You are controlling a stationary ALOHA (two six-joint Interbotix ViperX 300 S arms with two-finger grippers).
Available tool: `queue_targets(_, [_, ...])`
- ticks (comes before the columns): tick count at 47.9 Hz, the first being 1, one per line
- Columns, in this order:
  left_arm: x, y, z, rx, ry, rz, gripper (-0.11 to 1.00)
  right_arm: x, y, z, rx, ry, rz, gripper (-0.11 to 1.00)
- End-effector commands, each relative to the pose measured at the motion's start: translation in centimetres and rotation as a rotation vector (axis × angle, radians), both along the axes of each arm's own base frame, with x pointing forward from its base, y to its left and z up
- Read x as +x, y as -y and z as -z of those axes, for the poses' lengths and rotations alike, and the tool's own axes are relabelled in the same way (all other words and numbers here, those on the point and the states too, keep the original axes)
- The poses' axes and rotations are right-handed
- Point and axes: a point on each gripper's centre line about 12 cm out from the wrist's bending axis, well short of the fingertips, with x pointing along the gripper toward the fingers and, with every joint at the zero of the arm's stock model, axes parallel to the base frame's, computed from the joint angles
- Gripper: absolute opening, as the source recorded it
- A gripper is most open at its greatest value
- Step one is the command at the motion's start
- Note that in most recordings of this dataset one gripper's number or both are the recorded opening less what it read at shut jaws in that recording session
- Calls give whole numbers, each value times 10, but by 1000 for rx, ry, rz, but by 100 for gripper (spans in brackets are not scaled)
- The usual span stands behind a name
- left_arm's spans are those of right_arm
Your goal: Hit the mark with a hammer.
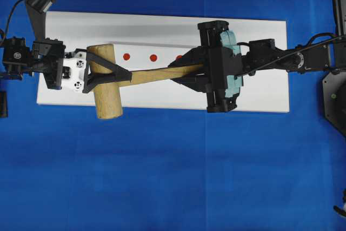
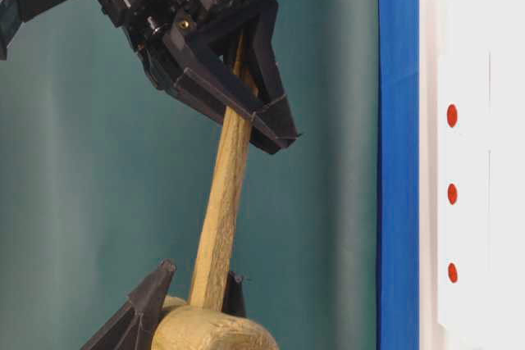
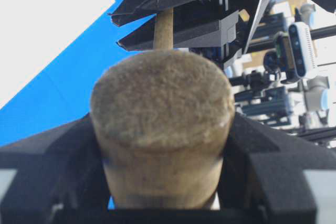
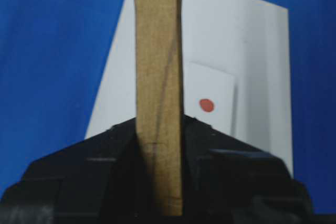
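Left pincer [image 1: 100, 74] grasping hammer [image 1: 106, 97] head, right pincer [image 1: 186, 72] clamped on its handle

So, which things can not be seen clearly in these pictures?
- Overhead view: the third red dot is half covered by the right end effector.
- Table-level view: the hammer head is cut off by the bottom edge.
- Right wrist view: the gripper fingers hide two dots.
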Motion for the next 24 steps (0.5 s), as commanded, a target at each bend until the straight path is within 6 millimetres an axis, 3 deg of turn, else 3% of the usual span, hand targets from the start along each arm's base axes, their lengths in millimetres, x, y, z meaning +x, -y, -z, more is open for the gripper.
queue_targets(1, [6, 0, -20, 7, 61, 1, 44, 5, 0, -16, -1, 41, 0, 6])
queue_targets(10, [5, -1, -20, 15, 61, 0, 46, 4, 0, -17, 3, 45, 2, 7])
queue_targets(18, [0, -2, -20, 20, 61, -1, 87, 2, 0, -18, 17, 51, 11, 6])
queue_targets(24, [-8, -2, -17, 28, 41, 1, 84, -2, 0, -19, 33, 52, 17, 6])
